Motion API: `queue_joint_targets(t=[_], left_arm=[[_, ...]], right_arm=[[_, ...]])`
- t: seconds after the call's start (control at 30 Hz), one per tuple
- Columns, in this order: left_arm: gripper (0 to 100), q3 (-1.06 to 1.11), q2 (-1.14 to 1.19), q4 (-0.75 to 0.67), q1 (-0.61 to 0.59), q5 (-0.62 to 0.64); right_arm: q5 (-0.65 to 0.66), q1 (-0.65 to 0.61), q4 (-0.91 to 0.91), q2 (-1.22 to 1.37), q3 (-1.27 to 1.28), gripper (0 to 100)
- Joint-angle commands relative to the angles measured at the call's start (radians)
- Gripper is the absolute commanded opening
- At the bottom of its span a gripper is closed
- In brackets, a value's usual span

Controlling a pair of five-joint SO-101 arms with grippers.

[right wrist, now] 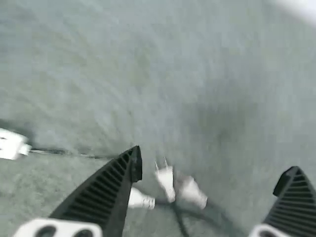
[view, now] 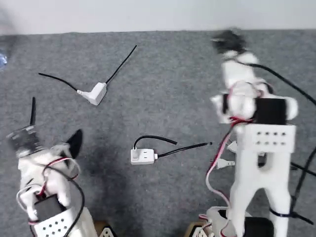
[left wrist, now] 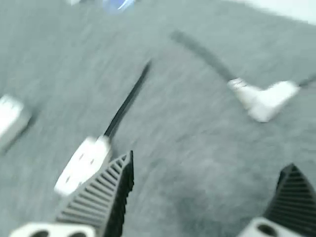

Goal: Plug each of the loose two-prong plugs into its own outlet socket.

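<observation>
Wide open on the left gripper (left wrist: 210,165), poised over the grey mat (view: 163,89), with a corded outlet socket (left wrist: 81,165) lying near one finger. Spread wide on the right gripper (right wrist: 215,163) as well, framing loose two-prong plugs (right wrist: 165,178) down on the mat. Mid-table, a centre socket (view: 142,156), lying alone with its black cords.

We count two arms (view: 49,197) (view: 261,148), at least three white sockets (view: 143,156) (view: 98,92), and several two-prong plugs (right wrist: 165,178) we can make out.
</observation>
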Motion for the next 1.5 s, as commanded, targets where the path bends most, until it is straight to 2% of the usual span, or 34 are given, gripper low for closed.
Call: queue_joint_targets(t=[0.0,0.1,0.17,0.27,0.43,0.73,0.93,1.2,1.3,1.47], left_arm=[[42,-0.096,0.002,0.164,0.411,-0.465],[42,-0.14,0.002,0.252,0.591,-0.502],[42,-0.154,0.002,0.255,0.643,-0.505],[42,-0.154,0.052,0.259,0.717,-0.523],[42,-0.182,0.285,0.21,0.802,-0.635],[42,-0.4,0.749,0.043,0.779,-0.864],[42,-0.441,0.991,-0.086,0.784,-0.875],[42,-0.463,1.264,-0.201,0.91,-0.876],[42,-0.51,1.31,-0.19,0.914,-0.876],[28,-0.521,1.329,-0.184,0.921,-0.876]], right_arm=[[-0.023,0.067,-0.18,-0.028,0.31,40.1],[-0.041,0.064,-0.432,-0.031,0.588,40.1],[-0.063,0.068,-0.582,-0.033,0.712,40.1],[-0.072,0.064,-0.697,-0.027,0.796,40.1],[-0.071,0.013,-0.734,-0.027,0.842,40.1],[-0.063,0.001,-0.866,0.047,0.89,40.1],[-0.008,-0.001,-0.891,0.114,0.868,40.1],[-0.008,0.007,-0.892,0.134,0.85,40.1],[-0.006,0.007,-0.892,0.136,0.85,40.1],[-0.006,0.007,-0.895,0.136,0.85,40.1]])
